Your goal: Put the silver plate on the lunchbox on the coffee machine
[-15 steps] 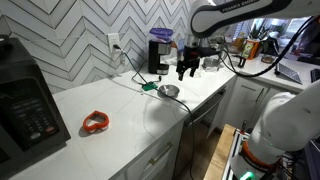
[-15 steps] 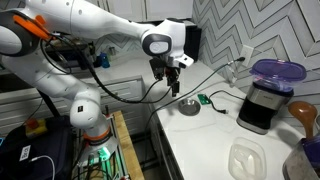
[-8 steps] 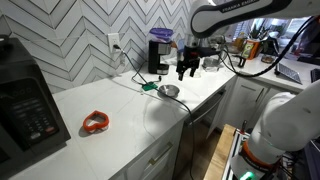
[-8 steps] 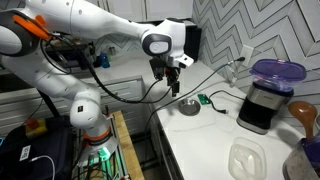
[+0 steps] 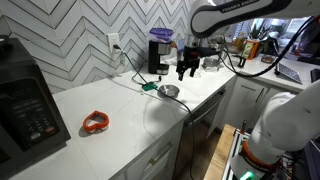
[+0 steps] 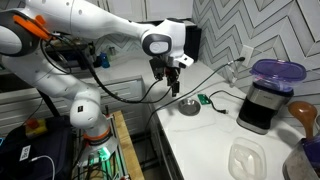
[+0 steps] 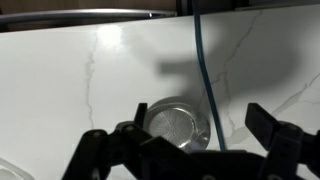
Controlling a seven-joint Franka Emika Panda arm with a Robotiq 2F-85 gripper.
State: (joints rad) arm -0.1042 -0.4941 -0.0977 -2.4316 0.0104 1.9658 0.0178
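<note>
- A white marble-look counter runs along a wall of grey herringbone tile.
- The silver plate lies flat on the counter near its front edge, beside a small green object. It is not yet lifted.
- The gripper hangs in the air above the plate and slightly to its right, touching nothing. It appears to be placed there to line up for a descent.
- In the wrist view the gripper shows its jaws wide apart and empty. The plate sits below, toward the left finger rather than centred between the two.
- A thin blue cable crosses the wrist view just right of the plate. It could snag a finger on the way down.
- The coffee machine stands farther back against the wall, with the purple lunchbox on top as the landing spot.
- In an exterior view the lunchbox looks about as wide as the coffee machine, so the plate should need to be set down centred.
- The plate is round, so it has no long axis. Its hollow side faces up, and its shallow rim is probably the only edge the fingers can pinch.
- Well to the left lie an orange ring and a large black appliance, both apart from the action.
</note>
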